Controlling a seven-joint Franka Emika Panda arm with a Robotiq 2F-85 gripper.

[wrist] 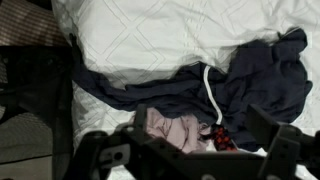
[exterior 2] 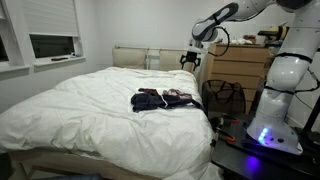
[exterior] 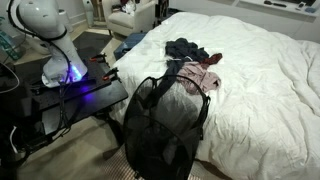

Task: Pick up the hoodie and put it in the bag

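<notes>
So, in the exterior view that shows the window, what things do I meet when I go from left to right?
window → hoodie → bag → white robot base

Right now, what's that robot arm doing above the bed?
Its open gripper hangs above the bed, holding nothing. The dark hoodie lies crumpled on the bed, next to a pink garment. The mesh bag stands beside the bed. Nothing has been picked up yet.
</notes>
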